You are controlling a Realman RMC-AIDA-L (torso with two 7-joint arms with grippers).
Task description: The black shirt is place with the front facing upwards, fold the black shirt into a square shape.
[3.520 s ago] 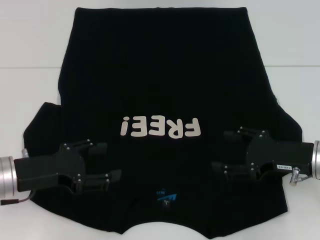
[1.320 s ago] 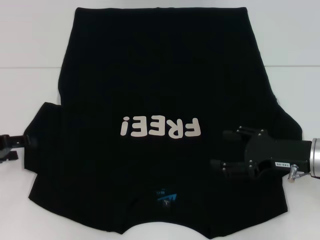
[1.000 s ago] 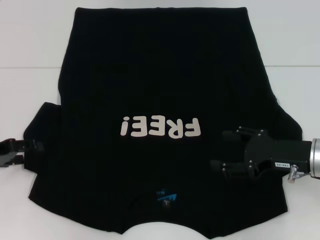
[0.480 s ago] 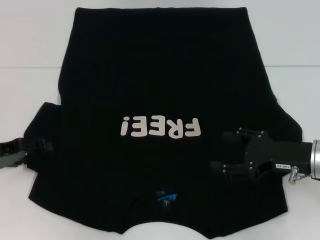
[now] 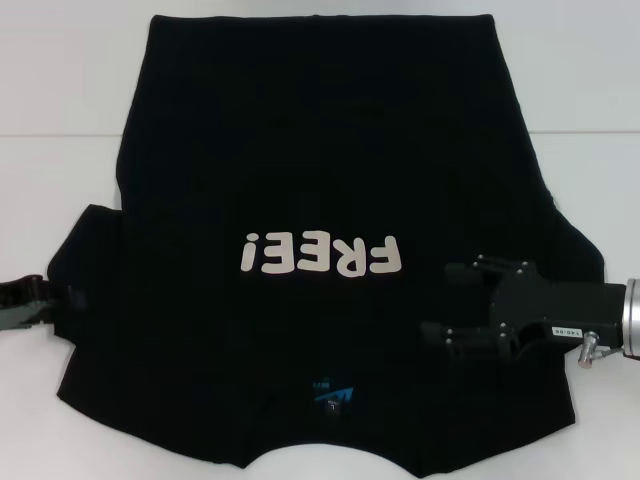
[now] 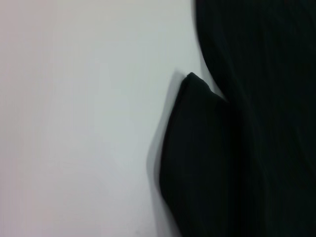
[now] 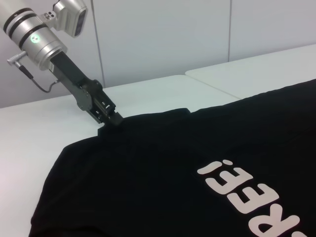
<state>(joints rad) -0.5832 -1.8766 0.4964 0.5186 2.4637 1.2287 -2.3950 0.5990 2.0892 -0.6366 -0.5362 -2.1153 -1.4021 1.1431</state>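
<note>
The left gripper (image 7: 112, 118) has swung out to the flat black cotton T-shirt's (image 5: 320, 150) left sleeve edge, closure unreadable, while the spread-fingered right gripper (image 5: 458, 300) hovers, so folding looks imminent.

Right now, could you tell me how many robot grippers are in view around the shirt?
2. The left gripper is at the edge of the black shirt's left sleeve. The right gripper hovers open over the shirt's right side, beside the print.

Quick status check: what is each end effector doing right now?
Left end effector: at the sleeve edge of the black shirt; open or closed cannot be told.
Right end effector: open, above the shirt, holding nothing.
</note>
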